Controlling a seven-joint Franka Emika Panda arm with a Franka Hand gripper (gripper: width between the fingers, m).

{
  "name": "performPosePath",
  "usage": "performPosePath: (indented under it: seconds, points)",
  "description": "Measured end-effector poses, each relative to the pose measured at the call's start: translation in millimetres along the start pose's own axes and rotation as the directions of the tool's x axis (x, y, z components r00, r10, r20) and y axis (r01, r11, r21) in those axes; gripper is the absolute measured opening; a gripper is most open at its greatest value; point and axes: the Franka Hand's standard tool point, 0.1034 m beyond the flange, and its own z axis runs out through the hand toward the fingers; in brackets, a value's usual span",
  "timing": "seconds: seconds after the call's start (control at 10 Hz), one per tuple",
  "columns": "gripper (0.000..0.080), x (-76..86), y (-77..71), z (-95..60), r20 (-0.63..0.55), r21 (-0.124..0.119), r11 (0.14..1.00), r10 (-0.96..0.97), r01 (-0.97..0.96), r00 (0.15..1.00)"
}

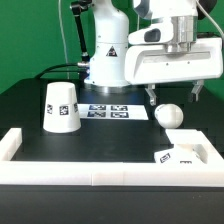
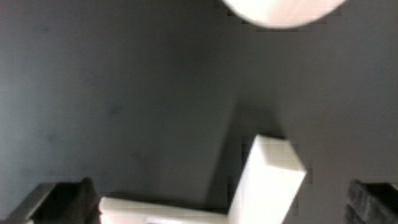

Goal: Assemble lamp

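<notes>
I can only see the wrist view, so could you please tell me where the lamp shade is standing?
Observer: The shade stands on its wide end at the exterior view's left, beside the marker board.
Operator: Thank you. Where is the base?
Observer: The base block lies inside the rail corner at the exterior view's right, nearer the camera than the bulb.
Operator: Is the claw touching the bulb?
Observer: No. The claw hangs open near the bulb, holding nothing.
</notes>
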Motion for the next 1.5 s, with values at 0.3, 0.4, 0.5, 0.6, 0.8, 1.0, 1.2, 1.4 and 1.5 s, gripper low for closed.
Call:
performPosePath:
  seconds: [0.3, 0.4, 0.5, 0.6, 0.8, 1.0, 1.2, 1.4, 1.5]
  points:
    - [0.0699, -28.4, -10.8, 11.1, 0.004, 0.003, 1.0, -0.006, 0.006, 1.0]
    - [0.0699, -27.6, -10.6, 10.7, 0.031, 0.005, 1.0, -0.007, 0.007, 0.999]
    - [0.0699, -24.9, -10.5, 10.0, 0.021, 0.005, 1.0, -0.008, 0.008, 1.0]
    - [0.0699, -28.3, -10.8, 11.0, 0.045, 0.006, 1.0, -0.008, 0.008, 0.999]
    - [0.0699, -34.8, -11.8, 9.6, 0.215, 0.018, 1.0, -0.011, 0.007, 0.976]
    - [0.0699, -38.6, -10.8, 11.4, 0.317, 0.014, 1.0, 0.018, -0.024, 0.948]
    - [0.0699, -43.9, -12.9, 10.4, 0.461, 0.013, 0.999, 0.033, -0.044, 0.887]
    - [0.0699, -48.9, -14.5, 10.6, 0.57, 0.019, 0.999, 0.027, -0.046, 0.821]
    - [0.0699, -47.9, -15.3, 11.7, 0.632, 0.024, 0.999, 0.023, -0.049, 0.775]
